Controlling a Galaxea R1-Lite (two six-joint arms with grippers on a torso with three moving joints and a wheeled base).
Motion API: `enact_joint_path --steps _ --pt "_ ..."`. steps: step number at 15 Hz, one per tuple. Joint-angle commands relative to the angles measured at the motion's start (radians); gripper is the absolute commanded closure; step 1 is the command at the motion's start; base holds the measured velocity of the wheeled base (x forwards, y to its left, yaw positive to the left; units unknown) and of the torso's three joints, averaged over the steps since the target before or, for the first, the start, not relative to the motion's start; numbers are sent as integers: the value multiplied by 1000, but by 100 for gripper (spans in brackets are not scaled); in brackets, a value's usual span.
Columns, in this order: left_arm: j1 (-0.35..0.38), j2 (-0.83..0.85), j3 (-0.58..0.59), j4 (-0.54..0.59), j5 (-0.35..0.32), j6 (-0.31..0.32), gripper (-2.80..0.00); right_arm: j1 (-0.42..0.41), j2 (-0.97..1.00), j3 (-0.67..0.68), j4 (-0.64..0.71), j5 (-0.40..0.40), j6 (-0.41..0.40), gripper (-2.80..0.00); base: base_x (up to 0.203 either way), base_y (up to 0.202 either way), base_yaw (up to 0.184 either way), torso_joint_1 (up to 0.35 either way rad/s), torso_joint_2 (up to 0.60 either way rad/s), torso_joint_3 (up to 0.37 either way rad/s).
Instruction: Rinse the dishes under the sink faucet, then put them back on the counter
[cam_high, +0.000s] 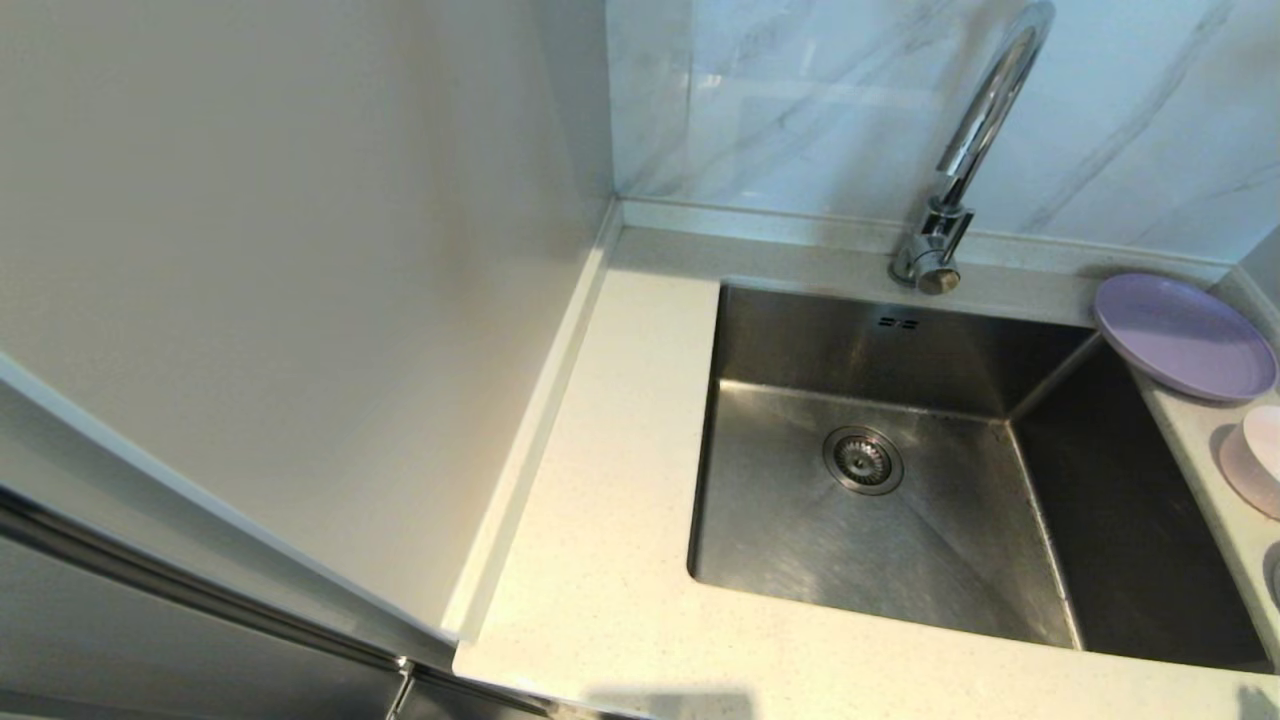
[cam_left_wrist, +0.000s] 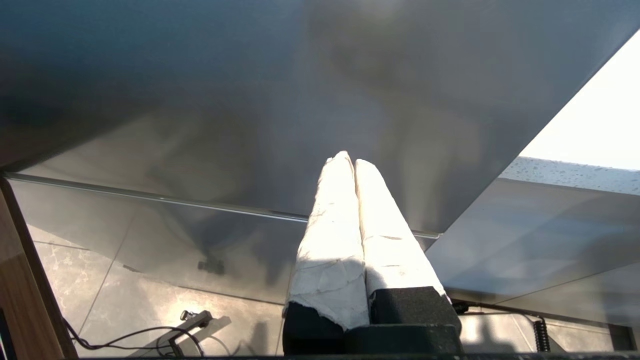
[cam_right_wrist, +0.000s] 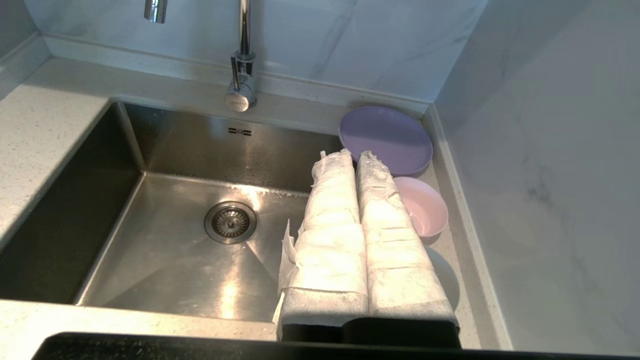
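Note:
The steel sink (cam_high: 800, 540) is empty, with its drain strainer (cam_high: 863, 460) bare and dry-looking. The chrome faucet (cam_high: 975, 130) arches over its back edge. On the narrow counter strip to the sink's right stand the lavender plate (cam_high: 1185, 335) (cam_right_wrist: 385, 137), the pink cup (cam_high: 1262, 440) (cam_right_wrist: 425, 207) and the white bowl (cam_right_wrist: 447, 282), which is mostly hidden behind a finger. My right gripper (cam_right_wrist: 352, 154) hovers shut and empty just sink-side of these dishes. My left gripper (cam_left_wrist: 349, 159) is shut and empty, parked low below the counter. Neither gripper shows in the head view.
The counter (cam_high: 600, 500) runs wide to the sink's left, ending at a beige wall (cam_high: 300, 250). A marble backsplash (cam_high: 800, 100) stands behind, and a side wall (cam_right_wrist: 550, 175) hems in the dishes. The left gripper faces a steel cabinet front (cam_left_wrist: 250, 100); a cable (cam_left_wrist: 145, 335) lies on the floor.

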Motion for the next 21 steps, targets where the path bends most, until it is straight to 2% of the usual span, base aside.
enact_joint_path --steps 1,3,6,8,11,12,13,15,17,21 --pt "0 0 0 0 0 0 0 5 -35 28 -1 -4 2 0 0 0 0 0 0 0" --pt "0 0 0 0 0 0 0 44 -57 41 3 -21 7 0 0 0 0 0 0 0" --pt "0 0 0 0 0 0 0 76 -154 112 30 -41 -32 0 0 0 0 0 0 0" --pt "0 0 0 0 0 0 0 83 -230 129 110 -41 -34 0 0 0 0 0 0 0" --pt "0 0 0 0 0 0 0 85 -322 166 203 -40 -16 0 0 0 0 0 0 0" --pt "0 0 0 0 0 0 0 85 -322 170 208 -39 40 0 0 0 0 0 0 0" --pt "0 0 0 0 -1 0 0 85 -322 188 210 -33 48 0 0 0 0 0 0 0" --pt "0 0 0 0 0 0 0 85 -322 256 199 -27 24 0 0 0 0 0 0 0" --pt "0 0 0 0 0 0 0 85 -322 351 118 -25 35 0 0 0 0 0 0 0" --pt "0 0 0 0 0 0 0 85 -322 641 -266 47 44 0 0 0 0 0 0 0"
